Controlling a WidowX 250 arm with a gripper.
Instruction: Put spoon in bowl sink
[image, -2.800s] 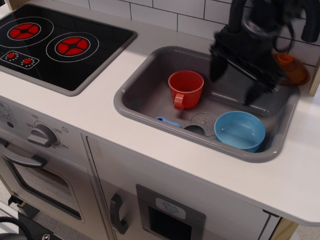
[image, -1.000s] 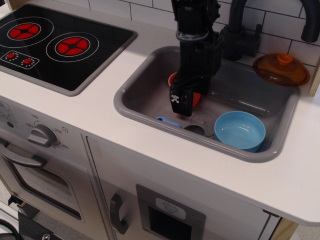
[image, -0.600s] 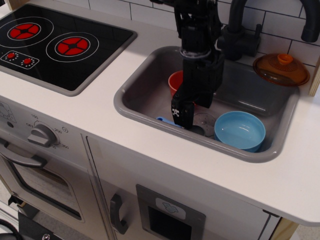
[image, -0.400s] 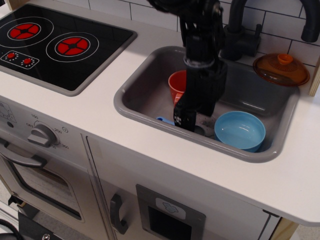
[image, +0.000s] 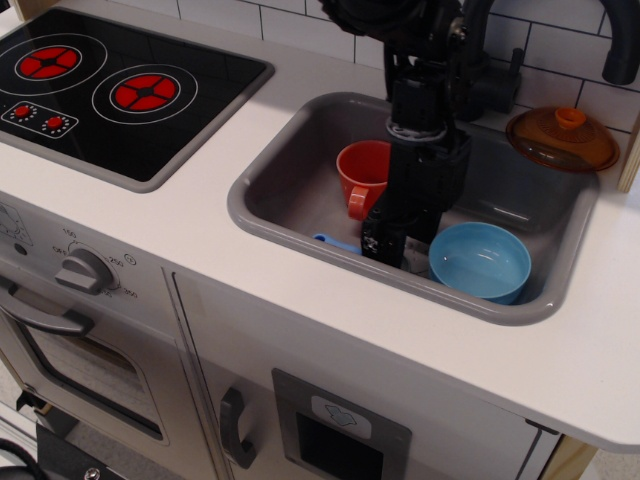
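Spoon (image: 336, 243) not yet lifted, at bowl's (image: 480, 262) 9 o'clock on sink (image: 300, 170) floor; gripper (image: 384, 246) lowered beside it, jaw state not discernible; bowl seen empty.

One spoon (image: 335, 242), one bowl (image: 480, 262), one mug (image: 366, 176)

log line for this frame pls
phase: reaching for spoon | gripper: low in sink, right of spoon, jaw state unclear | bowl: empty | spoon: on sink floor
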